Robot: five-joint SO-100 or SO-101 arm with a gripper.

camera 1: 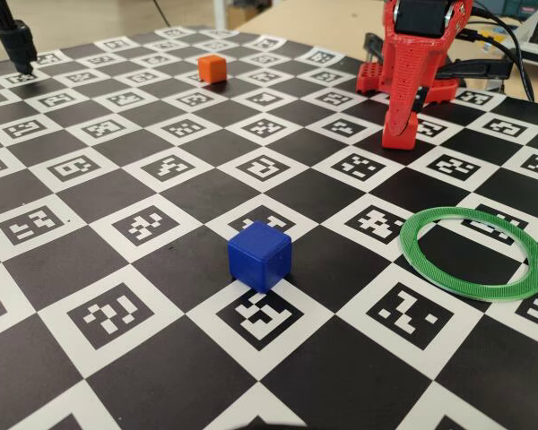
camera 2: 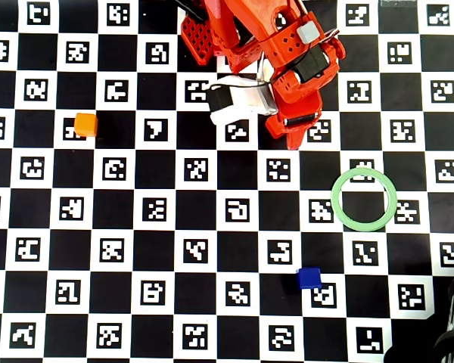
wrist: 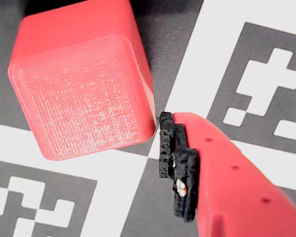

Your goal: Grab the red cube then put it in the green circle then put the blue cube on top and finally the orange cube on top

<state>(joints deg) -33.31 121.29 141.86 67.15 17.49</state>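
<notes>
red cube [wrist: 84,81]: glossy, fine-ribbed top, rounded edges, on the board just left of one black-padded finger [wrist: 175,163] in the wrist view | gripper [camera 2: 291,136]: can't tell if apart or closed | green circle [camera 1: 474,253] empty, ribbed | blue cube [camera 1: 260,255] and orange cube [camera 1: 212,68] well apart on checkered marker board [camera 1: 117,188]

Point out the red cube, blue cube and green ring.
red cube [wrist: 84,84], wrist view, centre of its top face.
blue cube [camera 1: 259,255], fixed view, middle of the cube.
green ring [camera 2: 339,204], overhead view, left side of the band.
</notes>
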